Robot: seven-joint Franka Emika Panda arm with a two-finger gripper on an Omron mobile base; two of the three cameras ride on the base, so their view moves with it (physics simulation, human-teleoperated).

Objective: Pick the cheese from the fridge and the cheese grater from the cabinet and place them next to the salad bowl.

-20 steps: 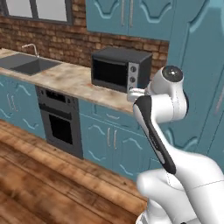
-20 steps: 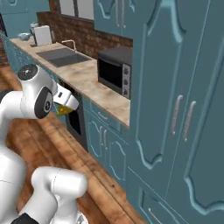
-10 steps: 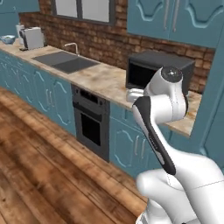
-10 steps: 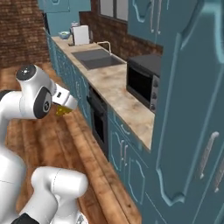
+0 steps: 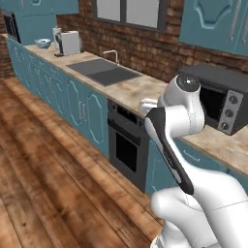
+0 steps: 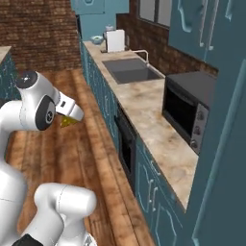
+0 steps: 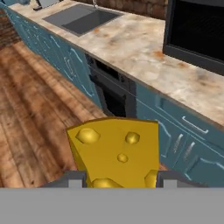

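Already out of the fridge: cheese [image 7: 116,153] clamped in the gripper [image 7: 118,177], carried above the wooden floor [image 7: 39,127] beside the counter [image 7: 144,52]. Yet to do: set down by the salad bowl [image 5: 42,43], far along that counter; fetch grater.

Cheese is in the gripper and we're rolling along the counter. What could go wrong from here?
1. The cheese hangs over bare wood floor; it sits between the fingers of the gripper, and a jolt might drop it.
2. The salad bowl is far down the counter, beside the coffee machine: crowded placement.
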